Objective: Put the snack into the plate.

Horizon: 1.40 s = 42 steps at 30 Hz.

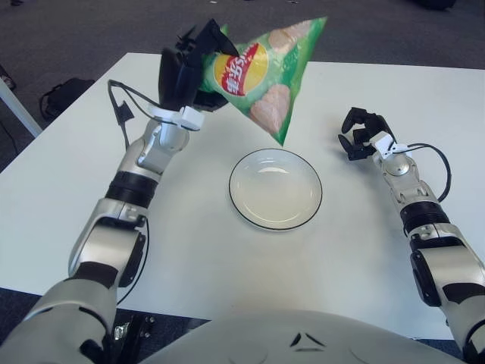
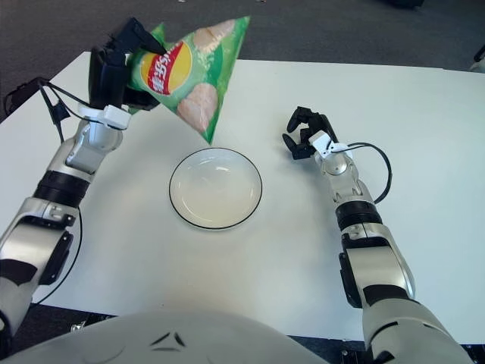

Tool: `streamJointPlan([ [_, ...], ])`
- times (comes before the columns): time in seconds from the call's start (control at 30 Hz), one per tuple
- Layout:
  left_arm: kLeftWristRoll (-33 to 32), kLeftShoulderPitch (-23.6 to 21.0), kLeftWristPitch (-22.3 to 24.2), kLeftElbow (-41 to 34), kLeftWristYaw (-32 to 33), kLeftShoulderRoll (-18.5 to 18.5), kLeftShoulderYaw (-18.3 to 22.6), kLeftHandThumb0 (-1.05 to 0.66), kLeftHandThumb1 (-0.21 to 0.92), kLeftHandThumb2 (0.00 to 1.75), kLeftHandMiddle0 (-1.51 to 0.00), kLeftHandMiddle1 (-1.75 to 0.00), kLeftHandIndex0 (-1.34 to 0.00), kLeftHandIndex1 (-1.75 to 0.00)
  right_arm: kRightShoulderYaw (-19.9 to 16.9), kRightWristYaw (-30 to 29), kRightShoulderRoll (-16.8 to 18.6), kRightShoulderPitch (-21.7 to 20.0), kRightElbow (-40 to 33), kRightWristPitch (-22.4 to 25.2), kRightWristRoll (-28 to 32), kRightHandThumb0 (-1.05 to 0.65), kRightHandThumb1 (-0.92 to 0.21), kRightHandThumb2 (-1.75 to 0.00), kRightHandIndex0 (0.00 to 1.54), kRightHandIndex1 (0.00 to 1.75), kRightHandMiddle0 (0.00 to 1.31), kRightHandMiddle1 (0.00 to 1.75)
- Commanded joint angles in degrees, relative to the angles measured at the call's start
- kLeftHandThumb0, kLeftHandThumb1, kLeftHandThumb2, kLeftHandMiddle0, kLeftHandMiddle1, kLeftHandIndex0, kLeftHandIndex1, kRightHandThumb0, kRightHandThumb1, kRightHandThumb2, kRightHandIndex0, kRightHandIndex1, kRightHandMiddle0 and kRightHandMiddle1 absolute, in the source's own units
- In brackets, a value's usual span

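Observation:
My left hand [image 1: 191, 70] is shut on the left end of a green chip bag [image 1: 265, 76] and holds it in the air, above and behind the left part of the plate. The bag hangs tilted, its lower corner pointing down toward the plate's far rim. The white plate with a dark rim [image 1: 275, 189] lies empty on the table's middle. My right hand [image 1: 362, 135] shows to the right of the plate, fingers curled, holding nothing. The bag [image 2: 193, 72] and plate [image 2: 216, 188] also show in the right eye view.
The white table [image 1: 227, 258] bears only the plate. A dark bag [image 1: 64, 95] lies on the floor beyond the table's left edge. Grey carpet lies past the far edge.

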Motion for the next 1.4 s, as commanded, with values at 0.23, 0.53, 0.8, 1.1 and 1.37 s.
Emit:
streamJointPlan([
  [0.23,-2.06,0.0,-4.69,0.44,-10.22,-1.05,-1.81,0.0,-0.07,1.75,-0.91,-1.71,-0.68,-1.75,2.55,2.59,1.8,4.84,4.1,3.72,-2.14,-0.48,-0.31,-1.32,1.14,1.75,0.62,1.75],
  [0.53,-7.81,-0.23,-9.06,1.18,-22.65,-0.58,-4.11,0.0,-0.07,1.74,-0.92,-1.69,-0.68,-1.75,2.66,2.9,1.98,4.55,3.83,5.08,-2.22,-0.49,-0.31,-1.32,1.14,1.75,0.62,1.75],
  [0.8,-8.85,0.87,-10.37,1.26,-29.81,-1.68,-5.86,0.0,-0.04,1.69,-0.9,-1.66,-0.65,-1.75,2.96,2.76,1.99,4.49,3.32,5.87,-2.98,-0.48,-0.32,-1.31,1.11,1.75,0.61,1.75],
  [1.1,-5.28,1.54,-10.58,2.2,-33.76,-2.16,-7.99,0.0,0.0,1.66,-0.88,-1.67,-0.62,-1.75,3.4,2.36,2.07,4.71,2.1,7.01,-3.86,-0.48,-0.32,-1.31,1.11,1.75,0.61,1.75],
  [1.37,2.52,1.79,-9.27,1.66,-33.86,-1.0,-9.23,0.0,0.01,1.64,-0.87,-1.66,-0.61,-1.75,3.66,2.3,2.06,4.91,1.19,7.84,-4.28,-0.48,-0.32,-1.31,1.12,1.75,0.61,1.75],
])
